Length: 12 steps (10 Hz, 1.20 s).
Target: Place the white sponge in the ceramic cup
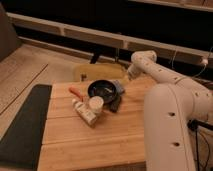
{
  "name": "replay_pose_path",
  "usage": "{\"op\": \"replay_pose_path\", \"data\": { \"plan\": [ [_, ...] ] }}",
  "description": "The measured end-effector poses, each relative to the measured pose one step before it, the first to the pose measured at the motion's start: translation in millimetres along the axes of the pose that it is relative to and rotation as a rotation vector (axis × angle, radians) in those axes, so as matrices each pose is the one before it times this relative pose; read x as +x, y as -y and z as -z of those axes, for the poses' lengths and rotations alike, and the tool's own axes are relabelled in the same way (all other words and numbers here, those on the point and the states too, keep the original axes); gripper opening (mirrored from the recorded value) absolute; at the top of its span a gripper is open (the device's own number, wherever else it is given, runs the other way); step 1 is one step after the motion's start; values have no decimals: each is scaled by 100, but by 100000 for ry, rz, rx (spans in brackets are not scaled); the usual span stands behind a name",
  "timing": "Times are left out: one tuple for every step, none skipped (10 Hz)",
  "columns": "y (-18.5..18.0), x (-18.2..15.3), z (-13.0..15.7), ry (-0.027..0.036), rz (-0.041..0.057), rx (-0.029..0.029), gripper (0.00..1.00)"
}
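Fingers wide, empty: my gripper [130, 76] hangs at the wooden table's [100, 142] far edge. Flat bluish-grey white sponge [119, 85] lies just beside them, small cream ceramic cup [96, 103] farther off.

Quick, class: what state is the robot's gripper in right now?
Gripper: open, holding nothing, hovering over the far edge of the table, just beyond the white sponge.

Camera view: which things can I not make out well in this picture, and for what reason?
All in the camera view:
- The end effector, over the far right edge of the board beside the sponge: blurred against the pale table and yellow chair seat.
- The sponge: small, its edge merges with the bowl.
- The cup: inside too small to judge.
- The tube: label too small to read.
- The robot body: cut off by the right and bottom edges.
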Motion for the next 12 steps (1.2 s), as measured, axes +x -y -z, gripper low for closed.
{"op": "replay_pose_path", "data": {
  "plan": [
    [-439, 74, -725, -2090, 704, -1470, 65],
    [16, 212, -403, -1718, 214, -457, 65],
    [255, 333, -422, -1975, -140, -159, 65],
    [119, 142, -347, -1252, -310, -538, 65],
    [-423, -87, -443, -691, -468, -2435, 65],
    [-422, -194, -315, -261, 103, -1940, 65],
    [-768, -459, -487, -133, 432, -3428, 65],
    [-521, -264, -303, -107, 225, -2396, 65],
    [-682, -358, -389, -126, 402, -3286, 65],
    [-76, -232, -173, -51, 64, -1267, 65],
    [291, 226, -133, -454, -834, -640, 65],
    [491, 258, 21, -104, -1160, -222, 65]
  ]
}}
